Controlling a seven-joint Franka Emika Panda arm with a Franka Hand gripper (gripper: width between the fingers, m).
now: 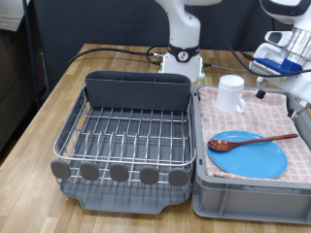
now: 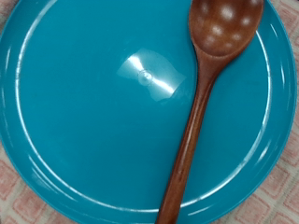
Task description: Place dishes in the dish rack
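Wooden tabletop (image 1: 39, 116) with the dish rack (image 1: 126, 136) sitting on it, wire grid bare, nothing loaded yet. Right beside it is a grey tub (image 1: 248, 189) lined with pink checked cloth (image 1: 277, 107), and all the dishes are in there: blue plate (image 1: 250, 155) with the wooden spoon (image 1: 251, 142) lying across it, white cup (image 1: 231, 93) standing upside down behind them. The claw itself shows in the exterior shot, and it's open. Wrist cam looks straight at the plate (image 2: 103, 112), filling the frame, the spoon (image 2: 201, 103) resting on it, so both lie directly in front of the claw.
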